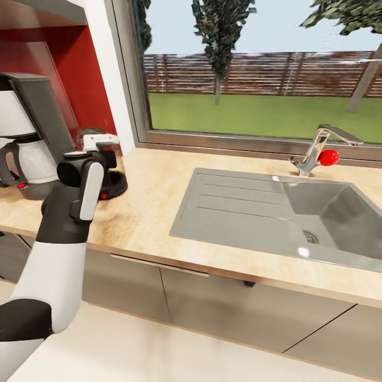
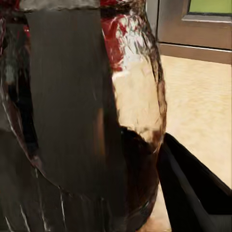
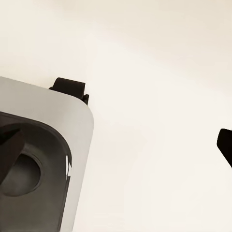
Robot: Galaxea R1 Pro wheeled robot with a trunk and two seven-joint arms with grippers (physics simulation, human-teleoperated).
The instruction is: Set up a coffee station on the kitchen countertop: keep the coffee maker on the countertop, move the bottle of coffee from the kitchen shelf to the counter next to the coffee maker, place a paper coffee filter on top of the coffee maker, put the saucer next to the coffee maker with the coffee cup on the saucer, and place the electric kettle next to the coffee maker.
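The coffee maker (image 1: 24, 143) stands at the far left of the bench (image 1: 154, 212). Just beside it, the kettle (image 1: 109, 175) sits on the bench with the left hand (image 1: 98, 159) right against it; whether that hand grips it I cannot tell. Further right lies the sink (image 1: 276, 212), with a tap (image 1: 318, 151) behind.

I can read no text, label, brand, number or sign anywhere: not on the coffee maker (image 1: 24, 138) at the left edge of the frame, nor on the electric kettle (image 1: 109, 175) beside it
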